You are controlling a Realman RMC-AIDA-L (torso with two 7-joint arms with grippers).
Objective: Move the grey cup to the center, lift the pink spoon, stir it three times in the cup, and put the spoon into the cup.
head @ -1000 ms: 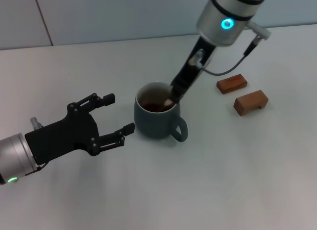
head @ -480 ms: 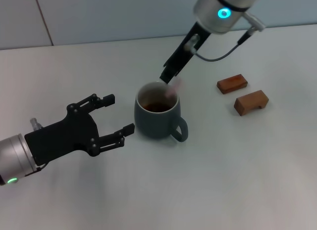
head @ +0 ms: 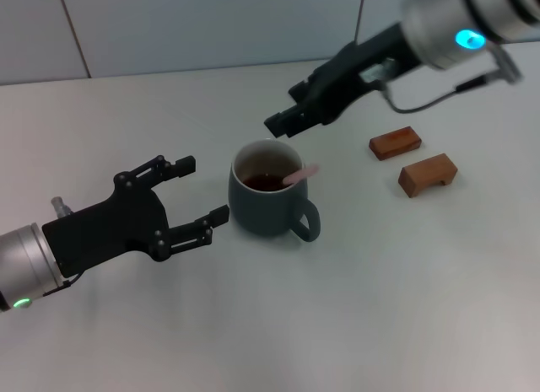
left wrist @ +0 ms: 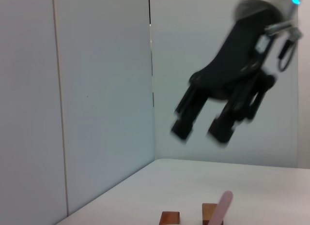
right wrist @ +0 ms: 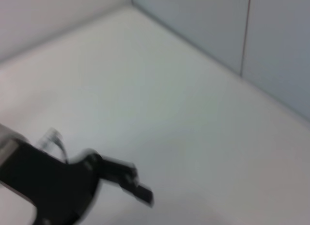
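The right gripper [head: 283, 122] hangs above and just behind the grey cup [head: 268, 200], fingers parted and holding nothing, well clear of the rim. The left gripper [head: 198, 194] sits low beside the cup's left wall, fingers spread wide with nothing in them, a small gap between its tips and the mug. Bare table [head: 380, 308] lies open in front of both claws. To the right gripper's far side, two wooden blocks [head: 413, 160] sit near each other. The rounded blue-grey cup holds dark liquid, handle facing front-right. The pink spoon [head: 300, 174] leans inside it, handle resting over the right rim.
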